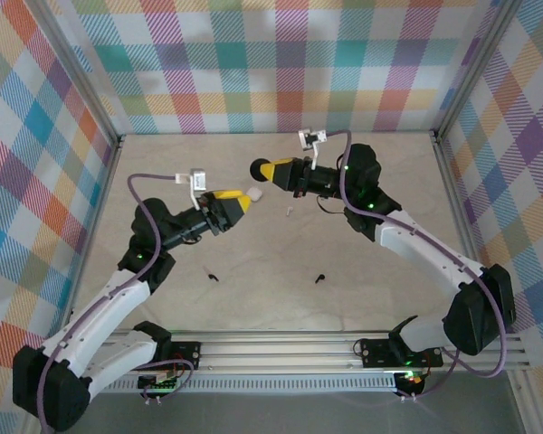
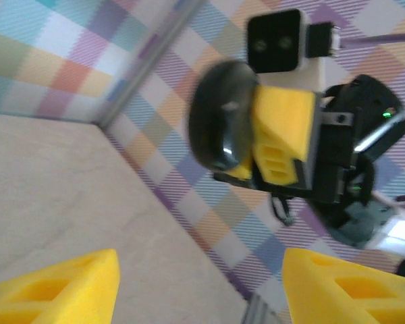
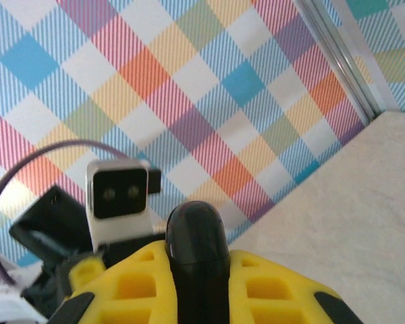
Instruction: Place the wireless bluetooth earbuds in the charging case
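Two tiny black stemmed earbuds lie on the beige counter (image 1: 416,163) in the top view: left black earbud (image 1: 214,276) & right black earbud (image 1: 320,278), well apart, both toward the arm bases. A tiny white earbud (image 1: 290,212) lies between the wrists. A small white rounded piece (image 1: 253,193) sits just at the tips of the yellow left fingers (image 1: 231,201); can't tell if it touches them or what it is. The yellow right fingers (image 1: 279,169) are clamped on a glossy black oval charging case (image 1: 256,169), which faces the left arm.

Left wrist view: left fingers (image 2: 61,287) stand apart w/ nothing between. The black case (image 2: 223,118) is straight ahead in the right fingers (image 2: 283,135), blurred; can't tell if the lid is up.

Right wrist view: the case (image 3: 196,250) is wedged between the right fingers (image 3: 135,283), rounded end up.

No earbud looks seated yet.

- Likely step: a two-arm job on the case, probably getting the lid open.
- Right: grip firm on the body only, lid free, case steady.
- Left: come in square & slow, pinch just the lid edge, no twist.
- Risk: the slick shell could slip out.
- Then fetch a black earbud by its stem.
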`<act>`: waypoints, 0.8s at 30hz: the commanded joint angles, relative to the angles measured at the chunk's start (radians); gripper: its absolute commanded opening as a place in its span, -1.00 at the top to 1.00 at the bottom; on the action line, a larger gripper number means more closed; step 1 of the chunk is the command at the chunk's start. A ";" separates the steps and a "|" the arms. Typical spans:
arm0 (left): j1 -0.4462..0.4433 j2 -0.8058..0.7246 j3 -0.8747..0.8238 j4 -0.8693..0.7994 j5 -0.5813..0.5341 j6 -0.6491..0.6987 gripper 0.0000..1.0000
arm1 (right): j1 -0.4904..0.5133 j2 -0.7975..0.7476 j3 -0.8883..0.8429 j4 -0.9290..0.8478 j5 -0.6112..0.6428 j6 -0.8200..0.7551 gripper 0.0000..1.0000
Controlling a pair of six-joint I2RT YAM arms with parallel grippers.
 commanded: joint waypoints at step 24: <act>-0.047 0.236 0.070 0.572 -0.058 -0.274 0.61 | 0.007 0.074 -0.044 0.316 -0.051 0.226 0.89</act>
